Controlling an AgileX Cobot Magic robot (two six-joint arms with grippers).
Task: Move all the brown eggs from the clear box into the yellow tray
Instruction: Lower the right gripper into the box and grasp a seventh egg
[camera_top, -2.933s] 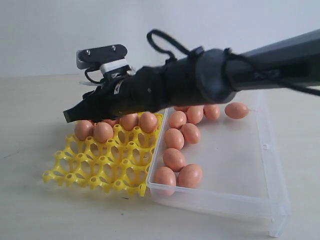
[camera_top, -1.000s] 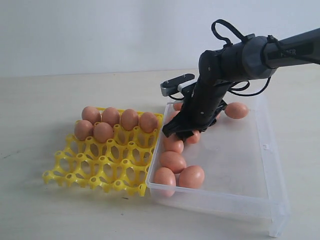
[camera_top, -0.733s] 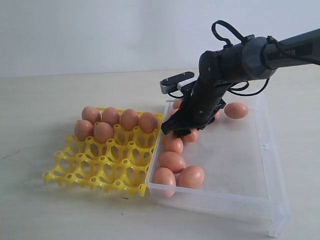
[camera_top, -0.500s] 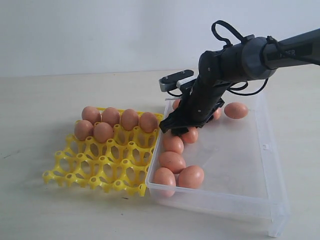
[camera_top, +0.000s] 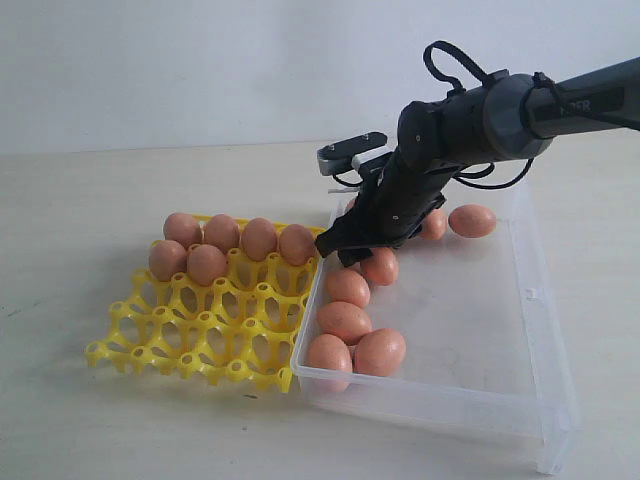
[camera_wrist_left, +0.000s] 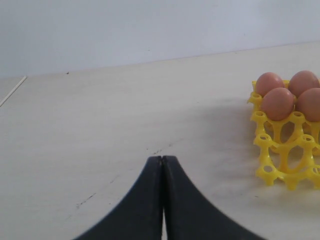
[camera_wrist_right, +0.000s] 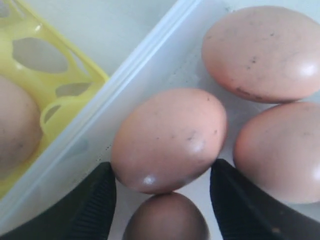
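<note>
Right wrist view: my right tool (camera_wrist_right: 162, 172) stands wide astride one brown egg (camera_wrist_right: 167, 140) by the clear box's (camera_wrist_right: 131, 80) left wall, beside the yellow tray (camera_wrist_right: 80, 75) — closing, I fear, could pinch crowding neighbour eggs (camera_wrist_right: 280, 150).

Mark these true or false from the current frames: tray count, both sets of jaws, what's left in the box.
1. Six brown eggs sit in the yellow tray. True.
2. The left gripper has its jaws open. False: they are pressed together, above bare table.
3. The right gripper reaches into the clear box, jaws open on either side of one egg. True.
4. The clear box is empty. False: several eggs lie in it.
5. The tray's eggs fill the cups nearest the exterior camera. False: they sit in the far rows, and the near cups are empty.
</note>
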